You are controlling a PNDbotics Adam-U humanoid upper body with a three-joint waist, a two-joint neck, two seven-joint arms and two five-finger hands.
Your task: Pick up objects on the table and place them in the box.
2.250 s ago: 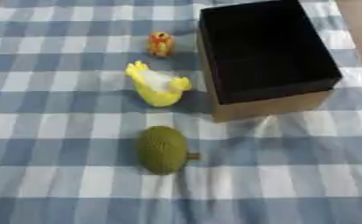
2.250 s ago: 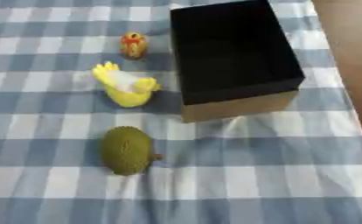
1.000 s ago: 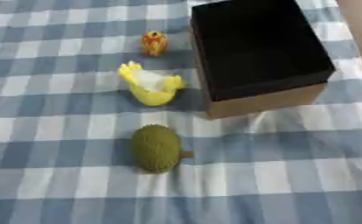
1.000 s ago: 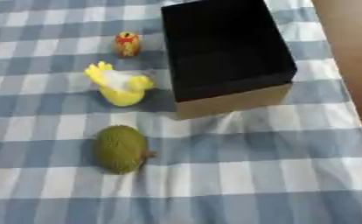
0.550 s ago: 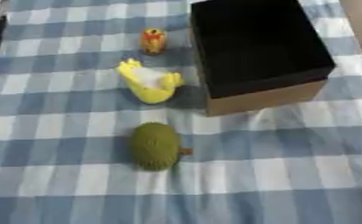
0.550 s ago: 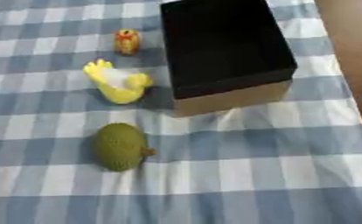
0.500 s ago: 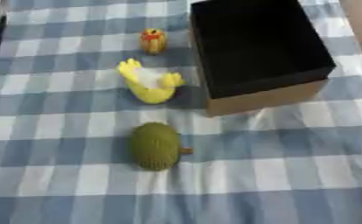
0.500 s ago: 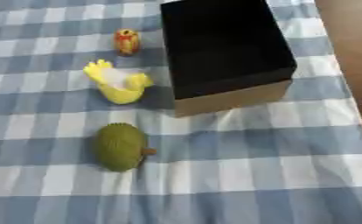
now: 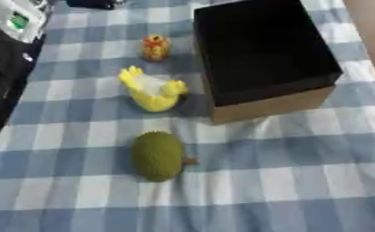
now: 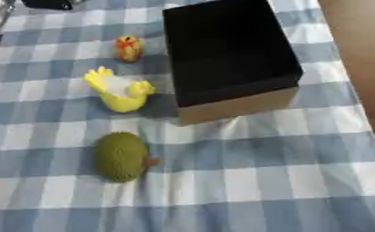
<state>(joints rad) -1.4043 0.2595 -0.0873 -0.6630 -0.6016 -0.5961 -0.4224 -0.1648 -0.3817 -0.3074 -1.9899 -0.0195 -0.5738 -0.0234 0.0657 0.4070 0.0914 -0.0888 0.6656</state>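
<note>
An open cardboard box (image 9: 271, 106) with a black inside stands at the back right of the checked cloth. Left of it lie three things in a row. Farthest is a small orange and yellow toy (image 9: 155, 47), then a yellow and white toy (image 9: 152, 93) close to the box's front corner. Nearest is a green spiky fruit (image 9: 157, 155). My left arm (image 9: 2, 68), black with a silver part (image 9: 15, 17) at the top, comes in along the left edge, well apart from the toys. I cannot make out its hand. The right hand does not show.
The blue and white checked cloth (image 9: 301, 181) covers the table. Something dark shows at the far edge. The table's right edge runs along a brown floor (image 10: 357, 54).
My left arm has come into the left eye view from the upper left edge. The toys, the fruit and the box have stayed where they were.
</note>
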